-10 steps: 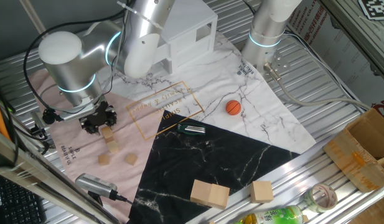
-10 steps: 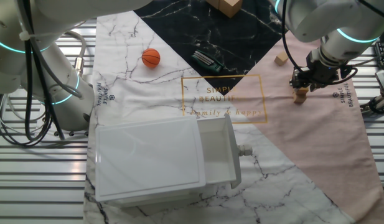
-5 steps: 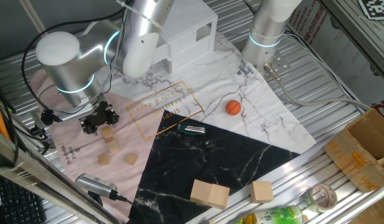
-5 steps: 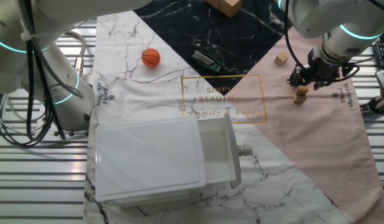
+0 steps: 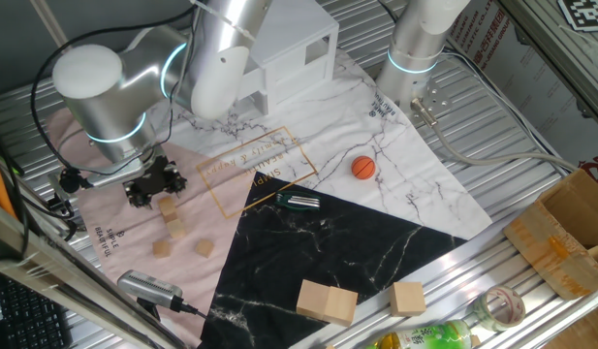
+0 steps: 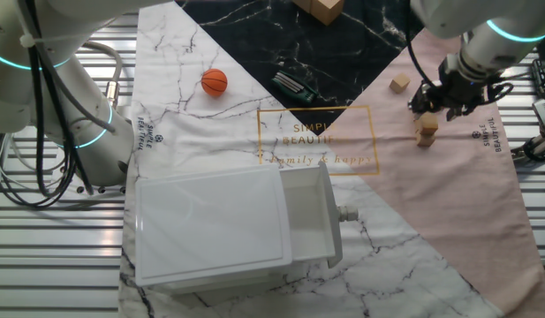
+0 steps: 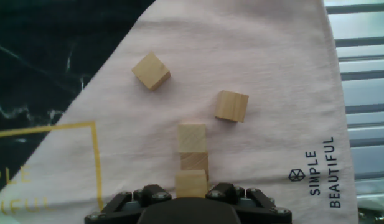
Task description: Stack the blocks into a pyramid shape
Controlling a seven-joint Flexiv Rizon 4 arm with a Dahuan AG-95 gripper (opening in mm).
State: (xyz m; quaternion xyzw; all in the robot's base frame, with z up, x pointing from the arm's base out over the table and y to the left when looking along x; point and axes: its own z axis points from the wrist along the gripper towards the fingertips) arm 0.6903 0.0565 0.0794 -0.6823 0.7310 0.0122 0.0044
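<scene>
Pincer [image 7: 192,194] hovering above pink cloth [image 7: 272,74], holding nothing, opening width hidden | blocks [image 7: 192,138] lying directly below and just ahead in a stack two high with one more against it, nearest one [image 7: 191,183] sitting between the fingers' bases | two loose cubes [image 7: 232,106] resting farther ahead | stacked block [image 6: 427,129] standing just beside the pincer.

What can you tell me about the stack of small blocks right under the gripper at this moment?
The stack of small blocks is made of light-tan wooden cubes with plain faces. It stands upright on the pink cloth, near the printed gold frame. In the other fixed view one cube sits on another; the hand view shows this two-high stack with one more cube against it just ahead of the fingers. The gripper hangs above without touching. Two loose cubes lie apart nearby.
</scene>
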